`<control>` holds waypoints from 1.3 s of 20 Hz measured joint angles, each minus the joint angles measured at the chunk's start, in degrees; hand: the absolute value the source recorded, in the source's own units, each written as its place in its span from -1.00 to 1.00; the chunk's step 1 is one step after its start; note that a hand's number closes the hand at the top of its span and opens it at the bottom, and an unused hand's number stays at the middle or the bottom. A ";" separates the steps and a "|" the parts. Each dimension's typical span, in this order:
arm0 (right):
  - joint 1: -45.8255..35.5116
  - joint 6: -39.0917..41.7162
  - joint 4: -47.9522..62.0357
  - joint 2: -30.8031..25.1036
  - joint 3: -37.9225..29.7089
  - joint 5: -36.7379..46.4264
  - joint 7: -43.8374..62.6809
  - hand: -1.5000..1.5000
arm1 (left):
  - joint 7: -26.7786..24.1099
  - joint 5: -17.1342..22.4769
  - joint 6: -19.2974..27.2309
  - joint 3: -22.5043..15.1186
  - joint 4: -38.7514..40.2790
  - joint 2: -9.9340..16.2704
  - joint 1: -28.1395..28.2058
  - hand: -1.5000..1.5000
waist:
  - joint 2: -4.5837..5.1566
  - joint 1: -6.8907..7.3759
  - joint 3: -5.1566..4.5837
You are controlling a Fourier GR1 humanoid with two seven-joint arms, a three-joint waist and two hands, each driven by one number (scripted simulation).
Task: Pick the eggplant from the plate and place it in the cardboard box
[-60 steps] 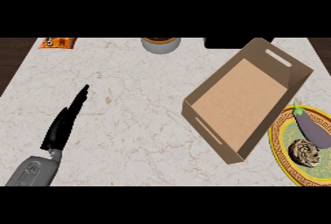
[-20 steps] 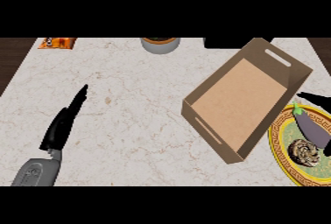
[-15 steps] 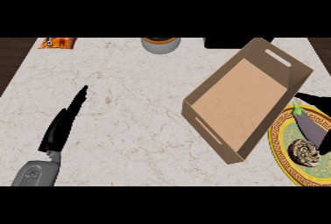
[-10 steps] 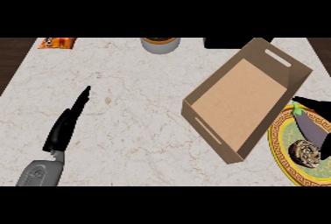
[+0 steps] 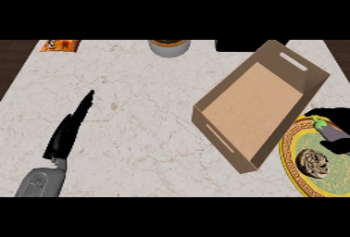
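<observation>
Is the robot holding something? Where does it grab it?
The right hand is over the eggplant on the plate, but a hold cannot be told. The left hand holds nothing.

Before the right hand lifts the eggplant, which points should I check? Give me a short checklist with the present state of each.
1. Right hand is at the eggplant: ok, it reaches over it at the view's right edge.
2. Fingers closed round the eggplant: cannot tell, the hand hides most of it.
3. Eggplant lying on the plate: ok.
4. Cardboard box open, nothing inside: ok.
5. Box close to the plate: ok, directly beside it.
6. Left hand away from the path: ok, open at lower left.
</observation>
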 measured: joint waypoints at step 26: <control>-11.56 -17.26 -8.66 25.81 -0.77 14.82 53.04 1.00 | 0.53 -2.25 -1.94 -2.16 -1.42 -1.86 -0.99 0.00 | -0.78 2.47 -0.40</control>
